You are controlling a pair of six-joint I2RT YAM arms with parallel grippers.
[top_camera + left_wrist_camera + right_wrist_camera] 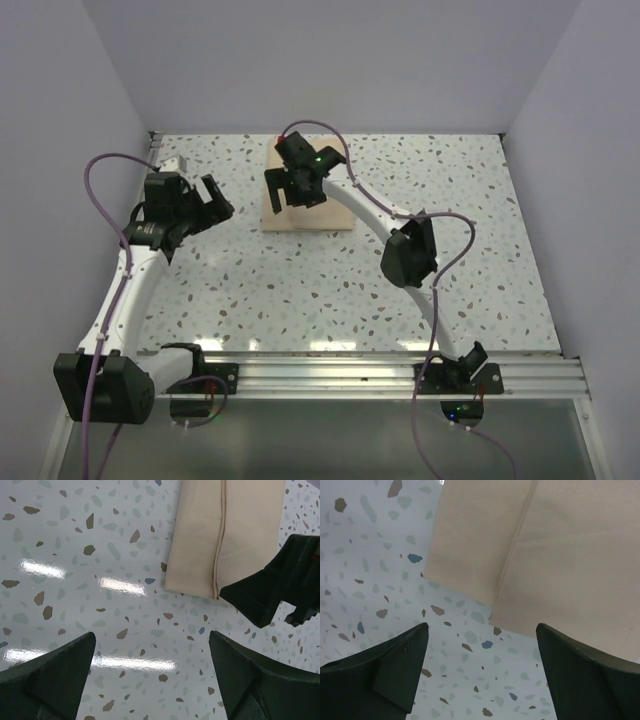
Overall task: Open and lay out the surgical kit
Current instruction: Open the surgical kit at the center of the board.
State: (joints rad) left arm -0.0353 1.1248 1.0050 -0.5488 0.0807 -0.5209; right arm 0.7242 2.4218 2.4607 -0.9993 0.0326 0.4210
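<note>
The surgical kit (300, 218) lies as a folded beige cloth bundle at the back middle of the speckled table, its contents hidden. My right gripper (287, 190) hovers over the bundle's left part, open. In the right wrist view the cloth (545, 555) shows a fold seam, its near corner lies just ahead of the open right gripper (482, 635), and only tabletop lies between the fingers. My left gripper (218, 203) stands open to the left of the bundle. The left wrist view shows the cloth (220, 535) ahead, the right gripper's finger (272, 592) over its edge, and the left gripper (152, 650) empty.
Grey walls close the table on the left, back and right. An aluminium rail (340, 375) with both arm bases runs along the near edge. Purple cables loop off each arm.
</note>
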